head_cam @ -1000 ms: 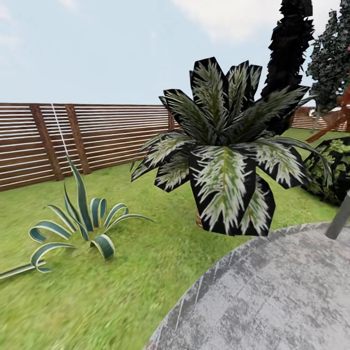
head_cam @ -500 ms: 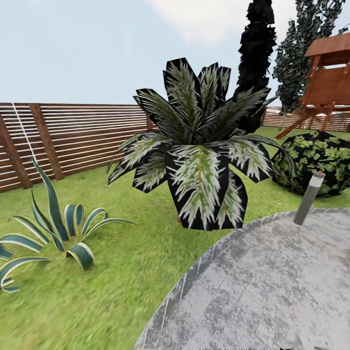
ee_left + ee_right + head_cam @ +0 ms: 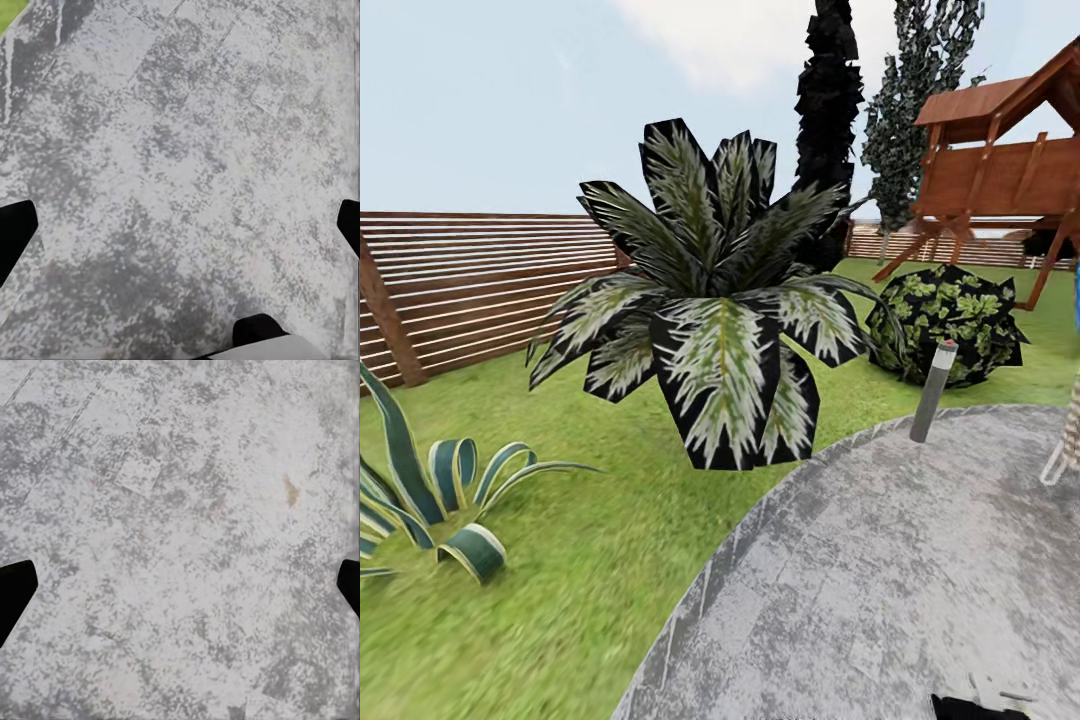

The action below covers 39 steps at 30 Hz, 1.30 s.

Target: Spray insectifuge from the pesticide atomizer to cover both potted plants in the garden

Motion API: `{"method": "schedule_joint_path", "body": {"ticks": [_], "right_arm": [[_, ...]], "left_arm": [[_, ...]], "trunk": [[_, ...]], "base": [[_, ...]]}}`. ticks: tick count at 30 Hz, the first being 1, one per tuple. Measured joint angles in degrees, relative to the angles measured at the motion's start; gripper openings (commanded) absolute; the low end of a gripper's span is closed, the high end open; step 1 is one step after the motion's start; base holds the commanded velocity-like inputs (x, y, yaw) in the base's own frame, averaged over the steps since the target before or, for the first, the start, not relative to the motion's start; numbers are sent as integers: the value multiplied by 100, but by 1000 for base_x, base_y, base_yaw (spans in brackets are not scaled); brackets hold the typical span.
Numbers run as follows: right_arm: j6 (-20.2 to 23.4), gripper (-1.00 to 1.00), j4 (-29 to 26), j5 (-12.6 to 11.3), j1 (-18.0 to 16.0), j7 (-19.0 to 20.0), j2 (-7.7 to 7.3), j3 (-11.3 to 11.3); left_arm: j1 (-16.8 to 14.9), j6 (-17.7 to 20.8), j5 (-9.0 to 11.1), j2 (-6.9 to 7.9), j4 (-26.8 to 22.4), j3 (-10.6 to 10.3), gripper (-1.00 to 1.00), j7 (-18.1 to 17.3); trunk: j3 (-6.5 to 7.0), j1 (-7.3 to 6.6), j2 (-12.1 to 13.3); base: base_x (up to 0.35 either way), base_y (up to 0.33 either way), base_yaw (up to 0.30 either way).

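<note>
Camera panned right: big variegated plant (image 3: pixel 710 330) shifted left, play tower (image 3: pixel 1000 170) now visible. Both grippers (image 3: pixel 180 225) (image 3: pixel 180 585) wide open (empty) over patio (image 3: pixel 880 600).

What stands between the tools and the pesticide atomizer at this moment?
That cannot be judged: the atomizer and the two small potted plants are not in these views. Both tools hang open over bare stone patio, left tool, right tool. Ahead stand a big variegated plant and a grey bollard light.
</note>
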Motion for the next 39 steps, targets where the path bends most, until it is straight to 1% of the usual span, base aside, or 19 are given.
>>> {"method": "schedule_joint_path", "body": {"ticks": [5,7,10,11,12,13,14,16,17,20,21,23,24,25,27,28,31,36,39], "right_arm": [[0,100,-467,-4,0,-82,33,247],[-31,100,-790,-20,0,8,36,369],[-55,100,-1089,-64,3,308,38,409],[-218,100,-1156,-75,29,409,38,409],[-418,100,-1165,-76,39,401,38,408],[-844,100,-1156,-80,50,377,38,396],[-1576,100,-1126,-79,62,324,48,248],[-1718,100,-1125,-70,67,313,67,165],[-1117,100,-1173,-70,70,319,80,114],[-811,100,-1311,-64,67,318,82,90],[-142,100,-1428,-16,65,326,79,88],[223,100,-1487,-11,63,342,75,84],[300,100,-1497,-10,63,346,73,83],[437,100,-1489,-5,62,329,80,150],[460,100,-1480,2,62,322,81,179],[491,100,-1479,5,62,320,82,203],[550,100,-1478,7,62,318,80,217],[644,100,-1489,8,62,318,79,221],[660,100,-1501,8,62,318,75,216]], "left_arm": [[-7,34,33,-14,-42,15,100,22],[-47,47,40,-11,-265,22,100,96],[-80,61,32,8,-769,25,100,555],[-85,-8,19,2,-606,16,100,882],[-86,-78,14,1,-493,14,100,944],[-87,-203,10,12,-380,14,100,989],[-88,-334,18,25,-297,20,100,1050],[-88,-361,14,16,-272,21,100,1075],[-88,-404,11,-6,-258,15,100,1085],[-96,-408,52,9,-214,28,100,1036],[-212,93,63,-1,-516,34,100,884],[-424,600,177,23,-604,105,100,775],[-472,679,224,27,-507,132,100,762],[-543,676,331,144,-169,267,100,673],[-551,673,382,213,-144,433,100,492],[-553,679,436,242,-134,622,100,165],[-553,684,455,258,-87,898,100,-248],[-554,668,474,263,-21,1096,100,-396],[-554,653,496,263,17,1333,100,-417]], "trunk": [[-7,0,0],[-13,0,0],[-25,0,0],[-30,0,0],[-35,0,0],[-39,0,0],[-44,0,0],[-55,0,0],[-60,0,0],[-76,0,0],[-80,0,0],[-91,0,0],[-96,0,0],[-101,0,0],[-109,0,0],[-112,0,0],[-119,0,0],[-130,0,0],[-137,0,0]], "base": [[0,0,-286],[0,0,-280],[0,0,-277],[0,0,-275],[0,0,-270],[0,0,-262],[0,0,-261],[0,0,-260],[0,0,-259],[0,0,-259],[0,0,-258],[0,0,-259],[0,0,-252],[0,0,-231],[0,0,-192],[0,0,-174],[0,0,-184],[0,0,-216],[0,0,-240]]}}
